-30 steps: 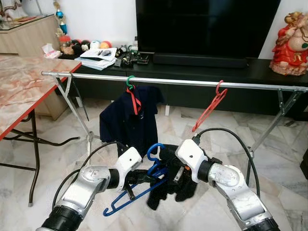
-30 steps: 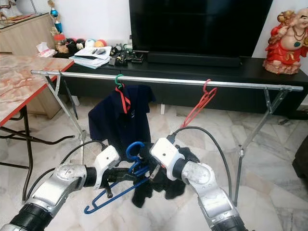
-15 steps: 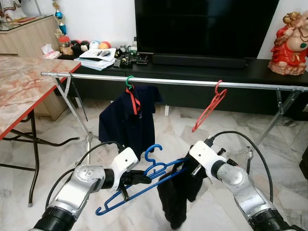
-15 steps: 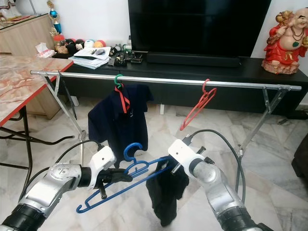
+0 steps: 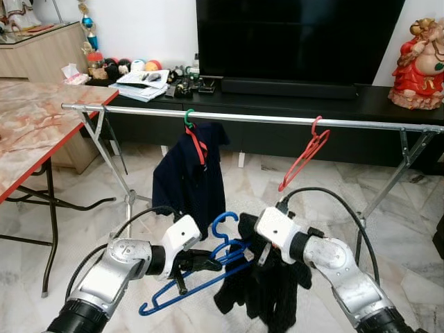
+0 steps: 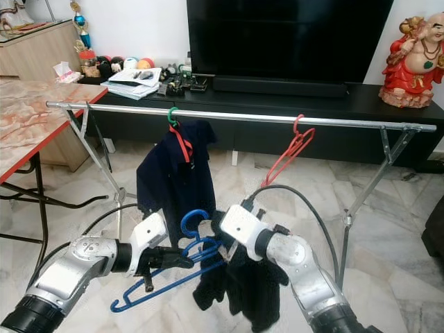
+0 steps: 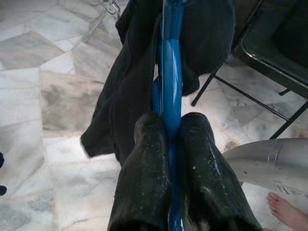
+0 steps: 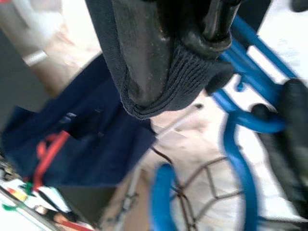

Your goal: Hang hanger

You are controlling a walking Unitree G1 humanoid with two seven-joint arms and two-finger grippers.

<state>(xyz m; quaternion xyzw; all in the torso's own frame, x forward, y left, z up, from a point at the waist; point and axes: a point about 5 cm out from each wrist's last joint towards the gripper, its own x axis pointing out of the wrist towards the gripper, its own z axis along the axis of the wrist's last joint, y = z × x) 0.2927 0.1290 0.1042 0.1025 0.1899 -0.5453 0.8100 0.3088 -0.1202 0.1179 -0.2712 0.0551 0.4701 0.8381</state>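
Nearest, the left gripper [image 7: 168, 144] clamps its two black fingers [image 7: 144, 159] on the bar of a blue plastic hanger [image 5: 208, 267], held low before the robot with its hook up. Beside it, the right gripper [image 5: 262, 258] pinches the ribbed edge of a black garment [image 5: 270, 288] draped partly over that hanger; the right wrist view shows this hem grip. The left wrist view adds a person's bare foot [image 7: 286, 211] on the marble floor [image 5: 83, 229]. Beyond, a metal rail [image 5: 263, 119] carries a navy shirt [image 5: 191, 177] on a green-hooked hanger and an empty red hanger [image 5: 305, 156]. No writing is legible.
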